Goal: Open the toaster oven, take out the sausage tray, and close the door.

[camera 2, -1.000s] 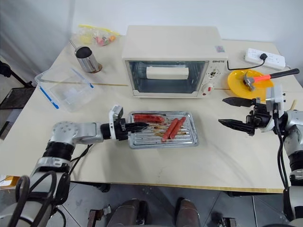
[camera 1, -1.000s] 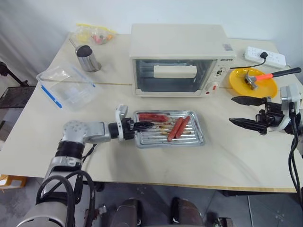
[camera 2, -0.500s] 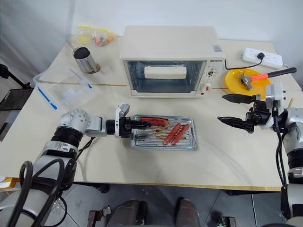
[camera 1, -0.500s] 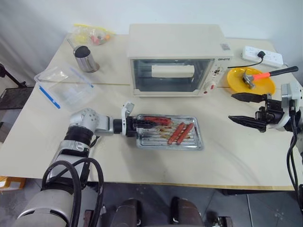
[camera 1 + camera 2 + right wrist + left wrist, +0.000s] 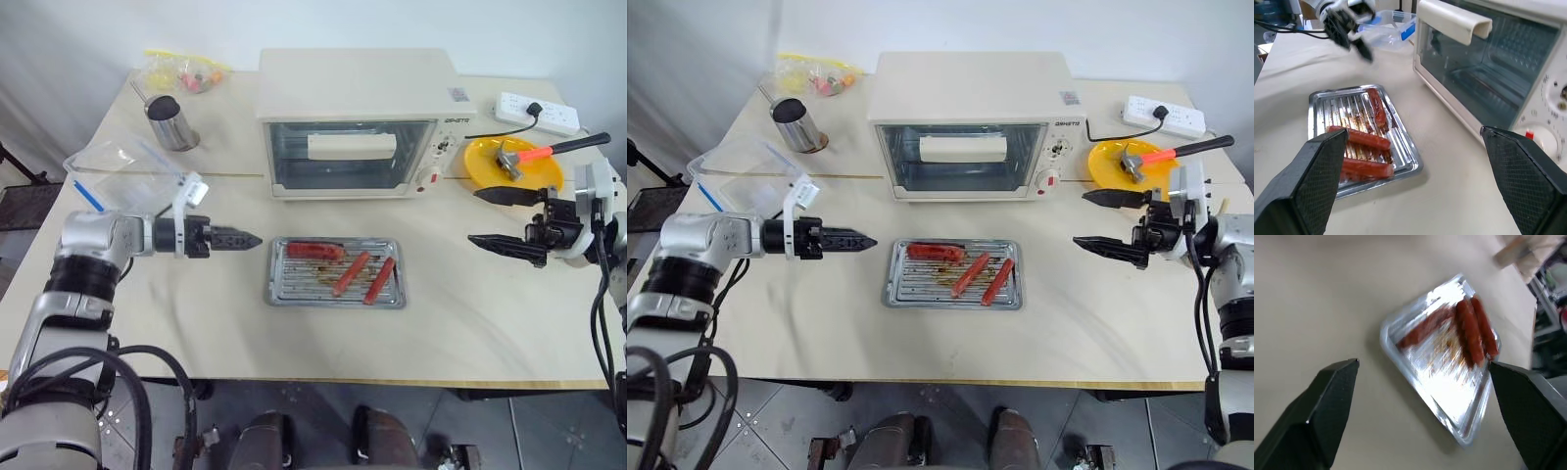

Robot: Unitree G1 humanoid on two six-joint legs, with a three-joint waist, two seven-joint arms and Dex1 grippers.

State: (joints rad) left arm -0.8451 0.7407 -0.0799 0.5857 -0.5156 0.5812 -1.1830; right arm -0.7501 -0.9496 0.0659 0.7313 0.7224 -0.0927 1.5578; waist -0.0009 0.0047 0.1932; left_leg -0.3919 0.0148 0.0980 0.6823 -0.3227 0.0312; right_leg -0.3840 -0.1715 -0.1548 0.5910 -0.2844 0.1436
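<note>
Looking pretty done: sausage tray [image 5: 334,272] out, door [image 5: 351,157] shut, both tools spread empty; left tool [image 5: 235,238] could still nudge the tray.

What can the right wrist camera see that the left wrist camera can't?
Right wrist view alone: the toaster oven with its door shut and its cream bar handle, a clear plastic container, and the left gripper hanging over the table beyond the tray.

Left wrist view alone: that gripper's own black fingers, spread wide.

Both: the sausage tray with three sausages on the beige table, clear of both grippers.
</note>
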